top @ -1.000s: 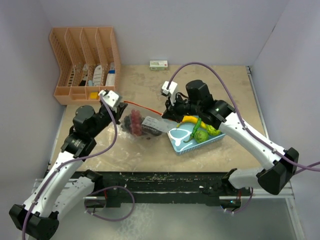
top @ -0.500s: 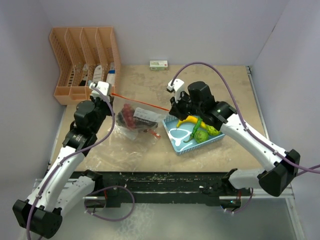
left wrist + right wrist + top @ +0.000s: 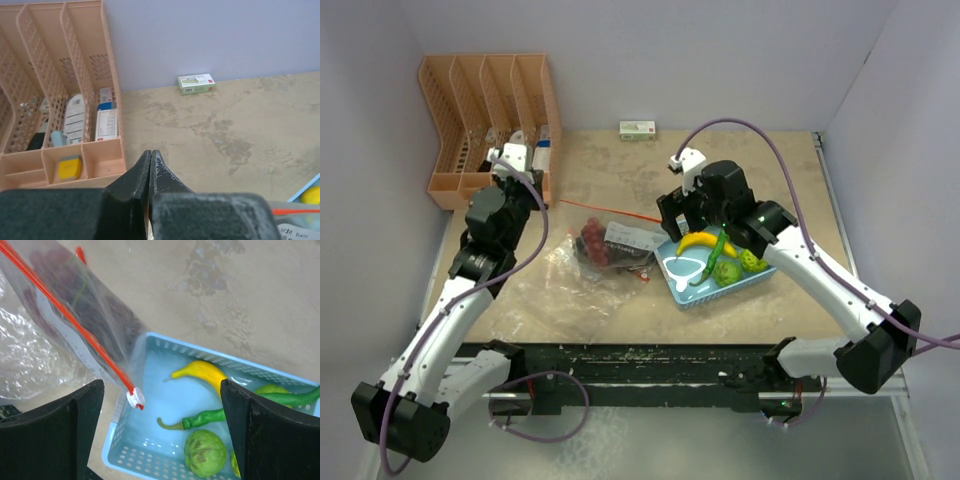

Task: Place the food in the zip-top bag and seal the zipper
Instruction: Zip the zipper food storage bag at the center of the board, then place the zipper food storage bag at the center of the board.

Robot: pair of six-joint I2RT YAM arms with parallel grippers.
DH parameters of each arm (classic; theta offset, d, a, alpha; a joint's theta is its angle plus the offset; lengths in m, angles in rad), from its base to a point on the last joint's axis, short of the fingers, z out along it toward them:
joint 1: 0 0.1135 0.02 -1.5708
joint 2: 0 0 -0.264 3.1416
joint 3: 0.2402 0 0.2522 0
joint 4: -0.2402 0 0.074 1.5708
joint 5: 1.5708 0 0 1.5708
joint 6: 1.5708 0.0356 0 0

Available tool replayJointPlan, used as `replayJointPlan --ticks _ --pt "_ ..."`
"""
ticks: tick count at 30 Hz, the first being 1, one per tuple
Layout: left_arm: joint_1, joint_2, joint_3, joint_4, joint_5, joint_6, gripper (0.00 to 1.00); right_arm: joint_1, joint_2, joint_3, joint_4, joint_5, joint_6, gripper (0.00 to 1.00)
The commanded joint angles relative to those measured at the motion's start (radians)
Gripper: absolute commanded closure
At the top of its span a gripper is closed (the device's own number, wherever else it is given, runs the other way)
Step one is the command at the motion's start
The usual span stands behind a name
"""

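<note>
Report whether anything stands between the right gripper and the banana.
Nothing visible does. The right gripper, open, hangs over the basket with the banana uncovered below. The zipper dangles its slider end at the basket's rim, clear of the banana.

Overhead rear view, two close wrist views

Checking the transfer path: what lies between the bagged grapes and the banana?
Top view: the white label on the zip-top bag and the blue basket's wall, between grapes and banana.
</note>
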Motion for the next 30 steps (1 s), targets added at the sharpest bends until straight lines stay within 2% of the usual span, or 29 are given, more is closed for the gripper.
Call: replayJointPlan --ticks 1,2,3,6,11,13,15,17,19,21,23,25,26,28,30 --pt "0.003 0.067 0.087 0.067 0.081 -0.051 1.00 -0.001 -0.012 0.079 0.096 -0.001 0.033 0.01" --pt "0.003 0.079 0.102 0.053 0.089 -0.063 1.00 0.000 -0.001 0.090 0.097 -0.019 0.032 0.01" --pt "0.004 0.092 0.117 0.034 0.098 -0.080 0.96 0.000 0.010 0.099 0.097 -0.042 0.028 0.00" --pt "0.004 0.095 0.165 -0.047 0.116 -0.110 0.64 0.000 0.032 0.103 0.113 -0.121 -0.016 0.00" --pt "0.003 0.044 0.171 -0.061 0.142 -0.113 0.35 0.000 0.092 0.104 0.158 -0.313 -0.070 0.00" --pt "0.004 0.017 0.168 -0.062 0.179 -0.100 0.27 0.000 0.132 0.116 0.170 -0.374 -0.083 0.03" --pt "0.003 -0.008 0.159 -0.072 0.209 -0.090 0.19 -0.001 0.177 0.138 0.167 -0.448 -0.099 0.11" --pt "0.004 -0.028 0.149 -0.092 0.227 -0.077 0.15 0.000 0.222 0.171 0.146 -0.550 -0.127 0.20" --pt "0.003 -0.043 0.141 -0.120 0.217 -0.070 0.14 0.000 0.252 0.199 0.157 -0.562 -0.149 0.23" --pt "0.003 -0.056 0.133 -0.143 0.201 -0.060 0.14 0.002 0.284 0.219 0.152 -0.560 -0.138 0.33" --pt "0.003 -0.069 0.126 -0.154 0.191 -0.052 0.14 0.001 0.322 0.254 0.130 -0.543 -0.125 0.52" --pt "0.004 -0.082 0.124 -0.162 0.192 -0.047 0.14 0.001 0.355 0.307 0.093 -0.512 -0.117 0.86" --pt "0.004 -0.087 0.125 -0.165 0.194 -0.045 0.13 0.002 0.362 0.333 0.076 -0.494 -0.104 1.00" --pt "0.003 -0.095 0.131 -0.170 0.201 -0.040 0.11 0.002 0.348 0.360 0.097 -0.479 -0.060 1.00" --pt "0.004 -0.100 0.135 -0.172 0.208 -0.033 0.11 0.000 0.316 0.383 0.198 -0.419 0.019 1.00"
